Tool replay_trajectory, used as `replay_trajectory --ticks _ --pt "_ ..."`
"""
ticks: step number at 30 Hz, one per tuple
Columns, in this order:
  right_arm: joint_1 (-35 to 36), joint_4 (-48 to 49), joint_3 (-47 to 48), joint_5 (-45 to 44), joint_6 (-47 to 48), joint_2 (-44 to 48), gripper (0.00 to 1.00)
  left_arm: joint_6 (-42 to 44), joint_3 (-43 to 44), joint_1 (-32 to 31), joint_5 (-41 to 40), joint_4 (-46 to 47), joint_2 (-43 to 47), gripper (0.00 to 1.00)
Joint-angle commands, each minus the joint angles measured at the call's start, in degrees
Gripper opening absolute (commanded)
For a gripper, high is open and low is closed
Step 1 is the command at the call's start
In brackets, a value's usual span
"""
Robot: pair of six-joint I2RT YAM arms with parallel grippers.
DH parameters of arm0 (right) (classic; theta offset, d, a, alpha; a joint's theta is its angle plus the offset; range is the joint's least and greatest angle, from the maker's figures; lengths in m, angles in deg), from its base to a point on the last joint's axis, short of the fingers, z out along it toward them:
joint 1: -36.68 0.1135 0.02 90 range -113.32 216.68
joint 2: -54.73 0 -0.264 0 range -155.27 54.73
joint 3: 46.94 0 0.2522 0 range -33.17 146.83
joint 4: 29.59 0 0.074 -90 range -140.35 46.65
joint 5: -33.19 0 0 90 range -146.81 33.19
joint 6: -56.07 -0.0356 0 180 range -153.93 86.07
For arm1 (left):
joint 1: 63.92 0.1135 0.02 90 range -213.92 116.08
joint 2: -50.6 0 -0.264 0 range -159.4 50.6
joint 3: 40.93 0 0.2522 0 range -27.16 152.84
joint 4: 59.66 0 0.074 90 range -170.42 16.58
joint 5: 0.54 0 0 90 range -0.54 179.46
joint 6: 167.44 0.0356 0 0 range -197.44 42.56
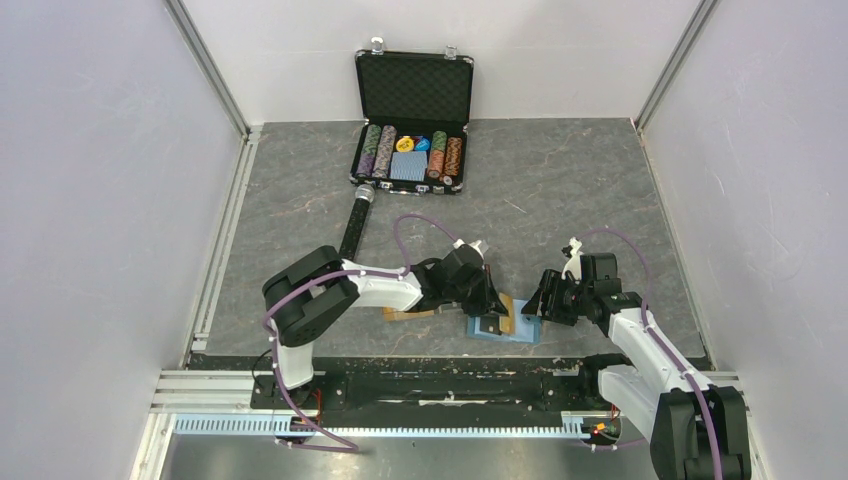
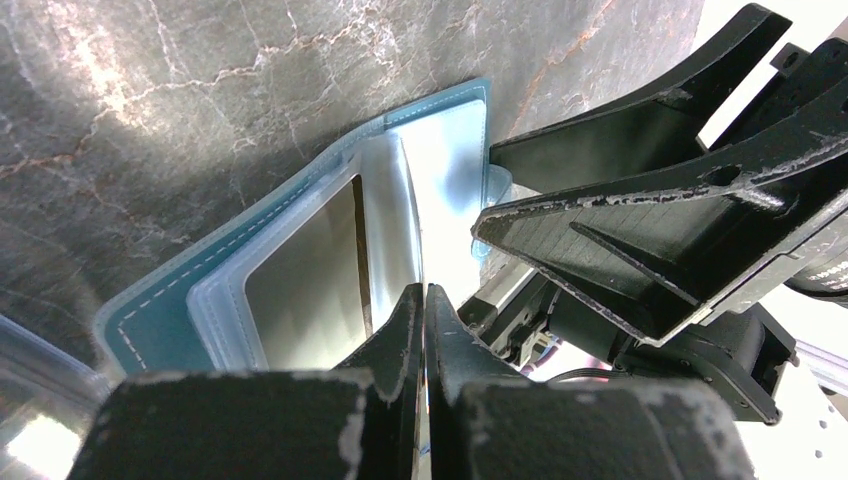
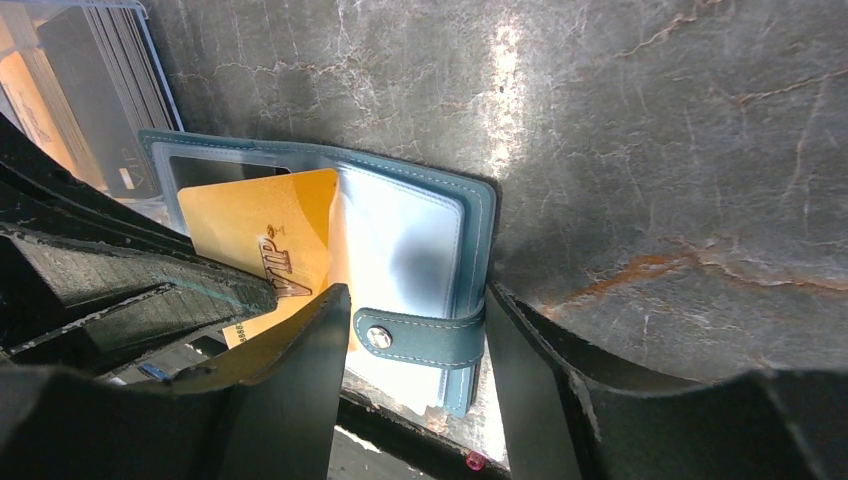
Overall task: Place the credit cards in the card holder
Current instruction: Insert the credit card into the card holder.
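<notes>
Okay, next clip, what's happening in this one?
Two arms are loading a card holder that lies open near the table's front edge. The left pincer is shut on an orange-yellow credit card, which sits partway over the holder's clear sleeves, not fully in. The right pincer straddles the holder's snap tab, jaws apart. A poker chip case stands open at the back.

The card holder point(image 1: 503, 328) lies open on the table point(image 1: 560, 190) between the two grippers — the left gripper point(image 1: 489, 308) over its left half, the right gripper point(image 1: 541, 306) at its right edge. In the right wrist view the snap tab point(image 3: 425, 335) sits between that gripper's fingers point(image 3: 300, 380). A credit card point(image 3: 265, 245) lies on the holder's left page, partly under the left gripper. More credit cards point(image 1: 410, 314) lie just left of the left gripper. Well beyond both grippers stands the chip case point(image 1: 411, 122) — lid up, chips inside.
</notes>
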Motion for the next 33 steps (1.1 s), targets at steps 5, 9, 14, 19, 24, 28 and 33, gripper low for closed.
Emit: replay_trajectory --ticks 5,9,14,19,24,28,33 --pt "0.28 -5.5 -3.21 -1.3 0.5 -1.47 0.5 2.57 -1.28 -1.01 0.75 -5.1 2.39 0.02" --pt "0.26 -5.43 -3.27 -1.27 0.49 -1.55 0.47 2.68 -0.57 -1.11 2.65 -5.2 1.29 0.02" --pt "0.3 -5.46 -3.26 -1.27 0.48 -1.44 0.45 2.72 -0.58 -1.14 4.11 -5.07 0.79 0.02" --pt "0.27 -5.28 -3.35 -1.0 0.52 -1.57 0.45 3.49 0.83 -1.26 7.12 -4.96 -1.11 0.02" --pt "0.34 -5.17 -3.27 -1.06 0.48 -1.57 0.42 4.84 1.19 -1.37 7.12 -6.43 -1.19 0.02" --pt "0.29 -5.02 -3.37 -0.82 0.39 -1.66 0.42 5.56 3.3 -1.53 7.93 -7.99 -3.13 0.02" --pt "0.3 -5.13 -3.28 -0.75 0.59 -1.67 0.42 6.4 5.34 -1.8 6.83 -11.17 -4.44 0.06"
